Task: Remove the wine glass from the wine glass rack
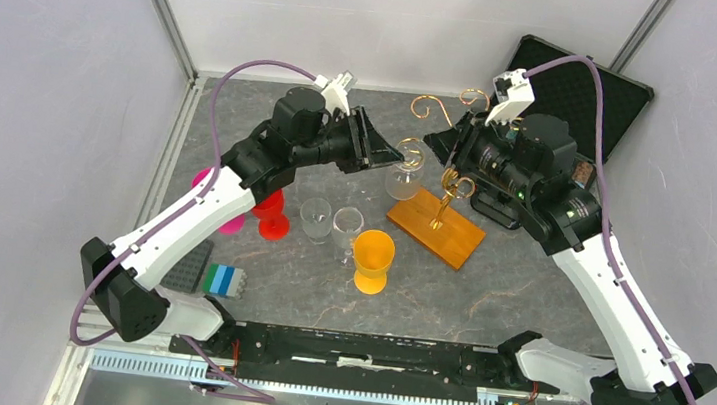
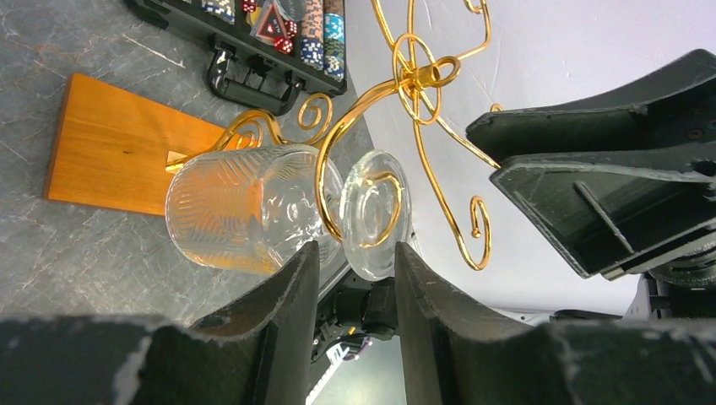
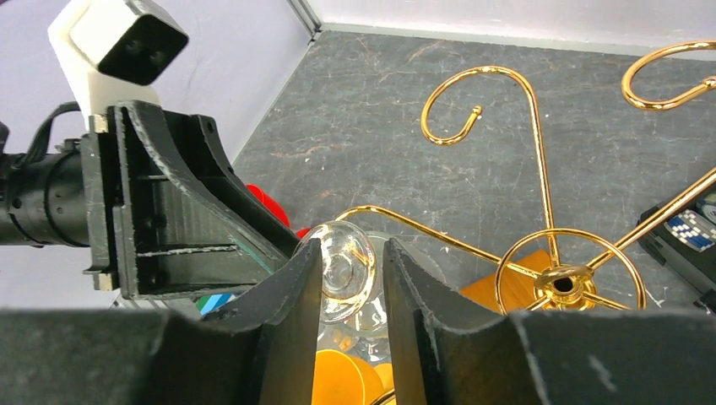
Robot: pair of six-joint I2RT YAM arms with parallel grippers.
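Note:
The wine glass rack [image 1: 449, 187] is gold wire with curled arms on an orange-brown wooden base [image 1: 435, 228]. A clear wine glass [image 1: 405, 172] hangs upside down from one arm; its bowl [image 2: 245, 207] and foot [image 2: 376, 211] show in the left wrist view. My left gripper [image 2: 355, 257] is open, its fingertips on either side of the foot's edge, one close to the bowl. My right gripper [image 3: 353, 257] is open just above the glass foot [image 3: 342, 266], which shows between its tips. The rack's hub [image 3: 564, 283] lies to its right.
On the table in front of the rack stand an orange goblet [image 1: 372, 259], two clear glasses [image 1: 315, 220], a red glass [image 1: 273, 216] and a pink one [image 1: 204, 181]. Coloured blocks [image 1: 223, 280] lie near the left arm. An open black case [image 1: 573, 84] sits behind the right arm.

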